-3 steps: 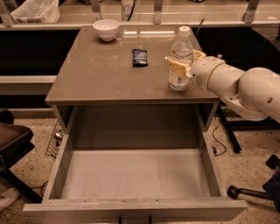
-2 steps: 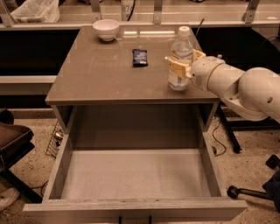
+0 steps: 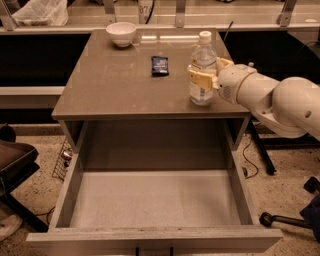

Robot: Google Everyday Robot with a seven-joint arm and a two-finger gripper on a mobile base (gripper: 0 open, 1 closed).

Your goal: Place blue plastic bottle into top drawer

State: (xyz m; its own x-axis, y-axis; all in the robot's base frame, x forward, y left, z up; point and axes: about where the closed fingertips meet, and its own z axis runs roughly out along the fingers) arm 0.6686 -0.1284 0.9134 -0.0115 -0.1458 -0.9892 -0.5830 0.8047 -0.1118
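Camera view, 1 entry. Gripper (image 3: 206,75): fingers (image 3: 199,80) opening around blue plastic bottle (image 3: 202,52), which stands upright on cabinet top (image 3: 115,85). Top drawer (image 3: 150,200): open, below the fingers. Risk: smooth plastic slipping, or the base clipping the cabinet edge.

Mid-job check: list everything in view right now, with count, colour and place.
blue plastic bottle: one, clear with white cap, upright on the cabinet top's right side
top drawer: one, grey-beige, pulled open, nothing inside
white bowl: one, cabinet top, far left
dark packet: one, cabinet top, left of the bottle
cabinet top: one, brown
plastic bag: one, pale, back left
gripper: one, cream, opening around the bottle
arm: one, white, entering from the right
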